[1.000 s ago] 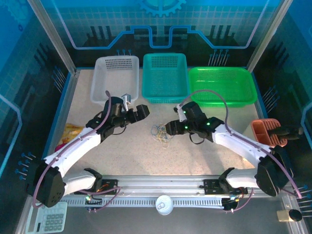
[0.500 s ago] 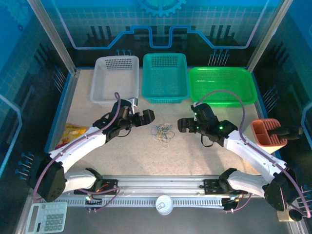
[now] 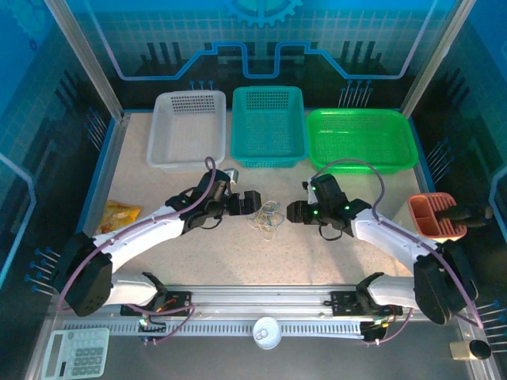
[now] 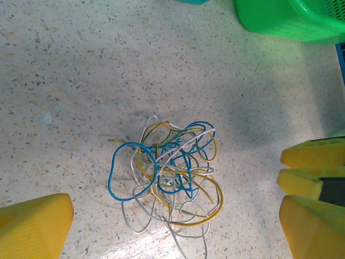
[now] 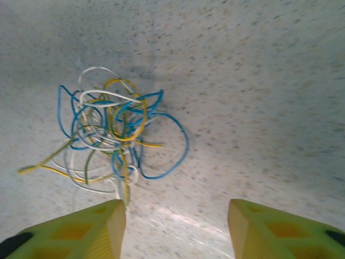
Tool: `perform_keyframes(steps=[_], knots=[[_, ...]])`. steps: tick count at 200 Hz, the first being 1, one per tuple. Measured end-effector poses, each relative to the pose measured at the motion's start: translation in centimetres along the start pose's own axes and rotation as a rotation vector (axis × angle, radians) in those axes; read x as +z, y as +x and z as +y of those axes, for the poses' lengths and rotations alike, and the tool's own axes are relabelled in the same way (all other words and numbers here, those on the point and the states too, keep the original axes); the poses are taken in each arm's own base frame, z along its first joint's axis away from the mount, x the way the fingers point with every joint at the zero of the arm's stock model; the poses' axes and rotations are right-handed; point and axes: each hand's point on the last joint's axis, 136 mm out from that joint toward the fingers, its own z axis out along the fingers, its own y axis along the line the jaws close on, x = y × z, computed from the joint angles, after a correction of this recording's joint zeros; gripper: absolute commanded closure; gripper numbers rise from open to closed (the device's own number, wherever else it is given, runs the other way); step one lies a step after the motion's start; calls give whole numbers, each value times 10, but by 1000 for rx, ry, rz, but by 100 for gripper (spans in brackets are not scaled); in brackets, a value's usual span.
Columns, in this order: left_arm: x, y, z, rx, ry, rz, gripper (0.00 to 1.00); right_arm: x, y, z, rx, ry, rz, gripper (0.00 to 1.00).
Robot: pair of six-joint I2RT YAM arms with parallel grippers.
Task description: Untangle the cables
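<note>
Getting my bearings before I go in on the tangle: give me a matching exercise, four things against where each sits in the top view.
Things:
1. white basket
2. teal basket
3. green basket
4. cables

Places:
A. far edge, right
B. between the left tool and the right tool
C. far edge, left
D. far edge, middle

Pairs: 1-C, 2-D, 3-A, 4-B

Speckled table [image 3: 261,255] carries the tangled cables [image 3: 265,215] at its middle; white basket [image 3: 188,131], teal basket [image 3: 268,127] and green basket [image 3: 360,139] line the far edge; yellow packet [image 3: 119,214] sits left.
</note>
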Motion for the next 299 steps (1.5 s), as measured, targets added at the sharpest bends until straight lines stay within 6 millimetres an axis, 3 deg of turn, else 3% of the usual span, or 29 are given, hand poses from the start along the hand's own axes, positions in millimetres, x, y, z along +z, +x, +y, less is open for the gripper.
perform_keyframes(steps=[59, 159, 191, 210, 216, 257, 279, 299], knots=[[0, -2, 3, 3, -23, -18, 1, 29, 2, 18, 129, -175, 25, 51], [1, -1, 4, 5, -29, -19, 1, 47, -6, 27, 197, -252, 13, 65], [1, -1, 5, 5, -31, -20, 1, 54, -4, 25, 216, -253, 25, 76], [1, 0, 7, 5, -38, -20, 1, 57, -4, 25, 225, -261, 27, 94], [1, 1, 7, 5, -39, -19, 1, 57, -3, 26, 227, -263, 29, 100], [1, 1, 8, 5, -39, -18, 1, 52, -5, 28, 222, -271, 23, 100], [2, 2, 9, 4, -41, -16, 1, 36, -9, 34, 193, -273, 0, 100], [2, 2, 9, 5, -41, -17, 1, 15, -26, 46, 147, -276, -43, 100]])
